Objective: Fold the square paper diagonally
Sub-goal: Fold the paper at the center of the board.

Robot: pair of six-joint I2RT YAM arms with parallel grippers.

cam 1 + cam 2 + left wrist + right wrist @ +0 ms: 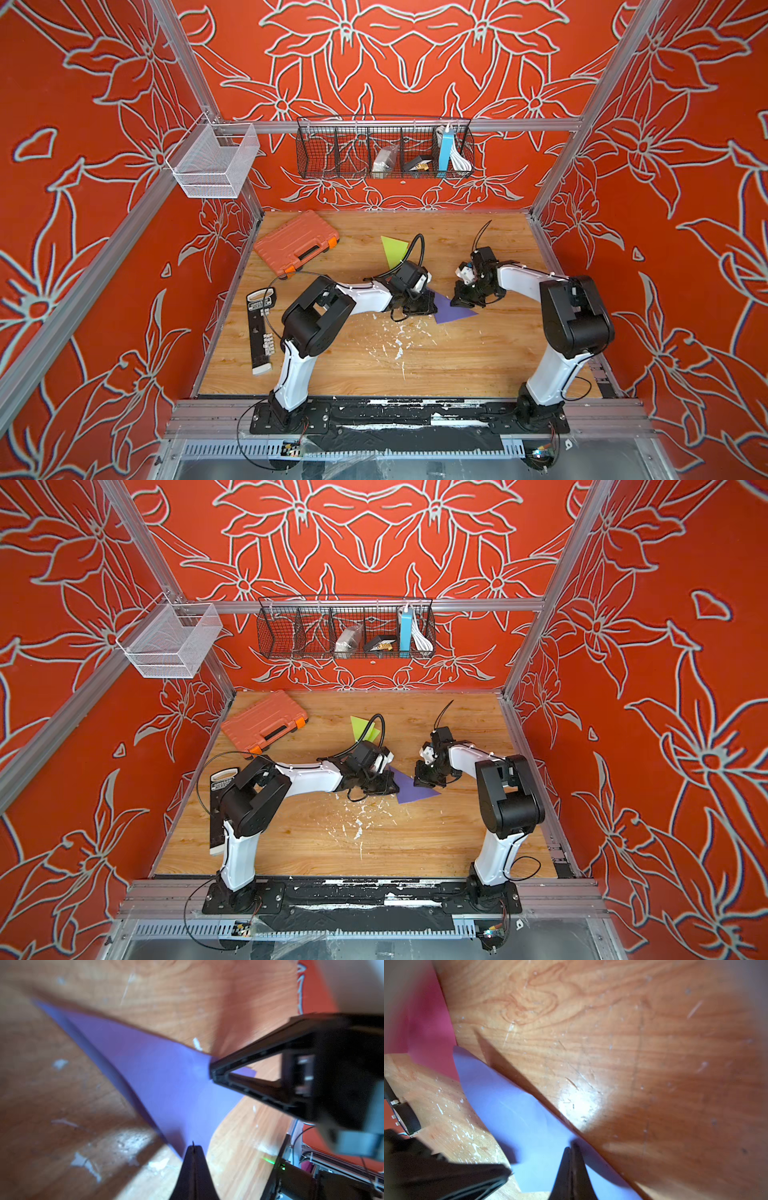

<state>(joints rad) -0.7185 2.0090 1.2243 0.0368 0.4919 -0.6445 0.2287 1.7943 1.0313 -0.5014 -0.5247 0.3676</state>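
Note:
The purple paper (451, 311) (411, 791) lies on the wooden table (457, 365) as a triangle between my two arms. My left gripper (432, 308) (193, 1147) is shut, its tip at one corner of the paper (155, 1076). From the other side comes my right gripper (463, 301) (572, 1149), also shut, with its tip down on the paper (508, 1109) near an edge. That edge casts a shadow on the wood in the right wrist view. Whether either gripper pinches the sheet is not clear.
A green paper triangle (392, 249) lies behind the left wrist. An orange tool case (297, 243) sits at the back left, a black strip-shaped tool (259, 328) along the left edge. White flecks (397, 340) dot the middle. A white mesh basket (216, 160) and a black wire basket (384, 147) hang above the table.

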